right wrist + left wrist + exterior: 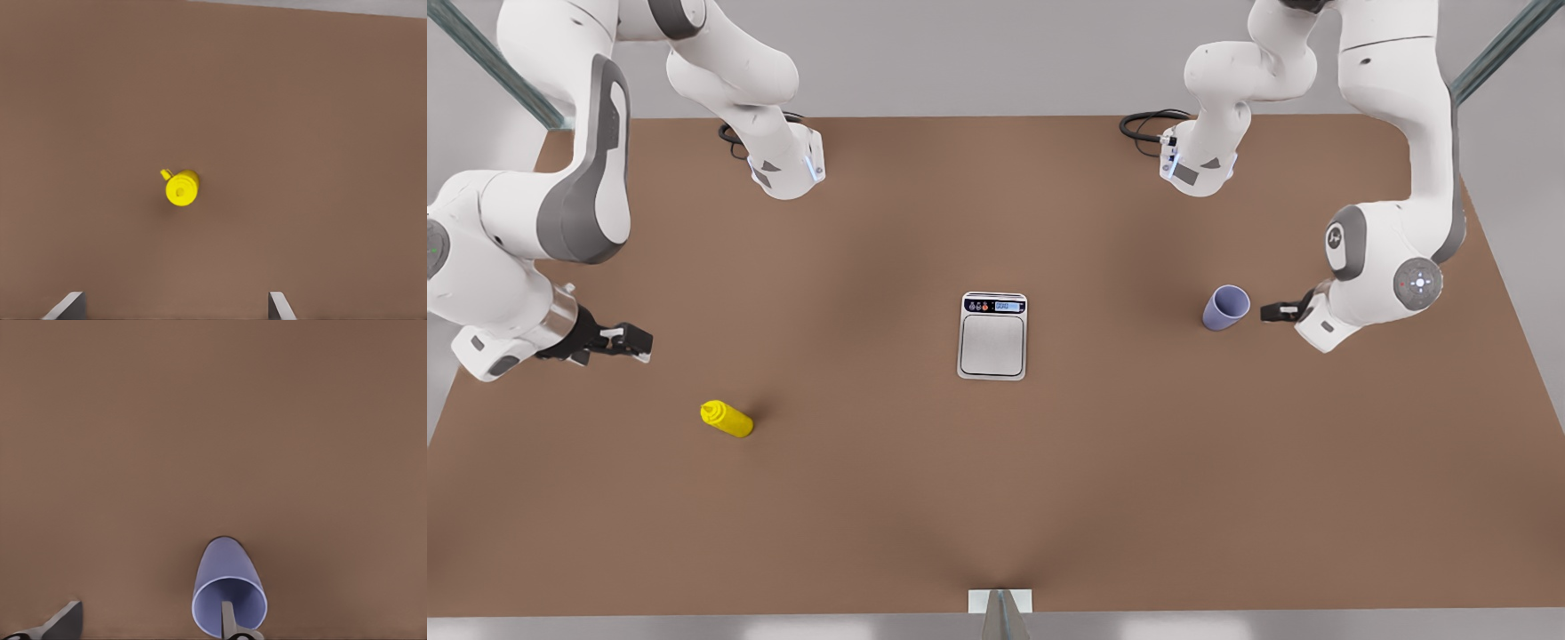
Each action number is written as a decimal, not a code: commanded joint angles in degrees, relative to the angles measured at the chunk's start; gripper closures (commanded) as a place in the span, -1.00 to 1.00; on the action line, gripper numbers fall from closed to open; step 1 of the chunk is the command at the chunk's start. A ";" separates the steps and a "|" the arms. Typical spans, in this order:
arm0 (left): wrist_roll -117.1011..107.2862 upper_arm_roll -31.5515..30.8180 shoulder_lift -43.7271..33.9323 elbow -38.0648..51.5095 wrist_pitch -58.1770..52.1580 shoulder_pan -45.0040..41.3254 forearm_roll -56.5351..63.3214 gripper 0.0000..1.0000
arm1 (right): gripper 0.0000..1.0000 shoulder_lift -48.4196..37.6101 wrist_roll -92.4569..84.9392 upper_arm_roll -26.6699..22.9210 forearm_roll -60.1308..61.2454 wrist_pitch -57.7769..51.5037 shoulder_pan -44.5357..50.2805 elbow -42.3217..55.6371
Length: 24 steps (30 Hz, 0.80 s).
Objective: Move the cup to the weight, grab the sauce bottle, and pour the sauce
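Observation:
The lavender-blue cup (1225, 308) stands upright on the brown table toward the front view's right. My left gripper (1276, 311) is open just beside it. In the left wrist view one fingertip (227, 619) overlaps the rim of the cup (223, 563), and the gripper (147, 628) has nothing gripped. The weight (992, 336), a silver-grey scale, lies at the table's middle with its plate bare. The yellow sauce bottle (727, 419) stands at the front view's left. My right gripper (636, 342) hovers open above and behind it; the right wrist view shows the sauce bottle (181, 188) ahead of the gripper (173, 308).
Black cables (1152, 124) lie by the arm bases at the table's back edge. A small white bracket (1000, 601) sits at the front edge. Wide bare tabletop (996, 480) separates the scale from cup and bottle.

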 commanded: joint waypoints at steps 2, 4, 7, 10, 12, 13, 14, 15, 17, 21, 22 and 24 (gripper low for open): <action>0.00 0.00 1.27 -0.58 0.55 -0.13 -0.32 -1.00 | -1.00 0.10 -0.15 0.00 0.00 -0.01 -0.03 -0.33; -0.09 -0.09 1.71 -0.67 0.46 -0.13 -0.49 -1.00 | -1.00 0.18 -0.94 0.00 -0.09 0.34 -0.21 -0.59; 0.09 -0.52 2.15 -1.90 0.11 -0.13 -1.20 -1.00 | -1.00 0.36 -1.03 0.00 -0.09 0.34 -0.12 -0.59; 0.09 -2.11 4.18 -3.30 0.11 -0.13 -1.11 -1.00 | -1.00 0.62 -1.11 0.00 -0.09 0.34 -0.03 -0.59; 0.18 -2.11 4.53 -5.15 0.99 -0.13 -0.76 -1.00 | -1.00 0.80 -1.82 0.00 -0.09 0.34 -0.12 -0.59; 0.18 -2.11 4.53 -5.50 1.07 -0.13 -0.67 -1.00 | -1.00 0.97 -2.08 0.00 -0.09 0.34 -0.12 -0.59; 0.18 -2.11 4.53 -6.99 2.83 -0.22 -0.67 -0.98 | -1.00 0.98 -2.17 0.00 -0.09 0.34 -0.12 -0.59; 0.18 -2.11 4.53 -8.14 4.24 -0.22 -0.50 -0.97 | -1.00 0.98 -2.17 0.00 -0.09 0.34 -0.12 -0.59; 0.18 -2.11 4.53 -9.28 4.59 -0.22 -0.41 -0.98 | -1.00 0.98 -2.17 0.00 -0.09 0.34 -0.12 -0.68; 1.41 -2.11 5.41 -9.46 5.12 -0.13 -0.32 -0.81 | -1.00 1.77 -30.36 0.00 0.00 3.15 -3.89 -2.35; 1.41 -2.11 5.58 -9.46 5.38 -0.22 -0.32 -0.64 | -1.00 1.68 -35.80 0.09 0.17 4.55 -5.39 -3.23; 1.41 -2.11 6.02 -10.60 8.45 -0.22 -0.32 -0.25 | -1.00 2.38 -51.90 0.09 4.74 7.72 -9.35 -4.46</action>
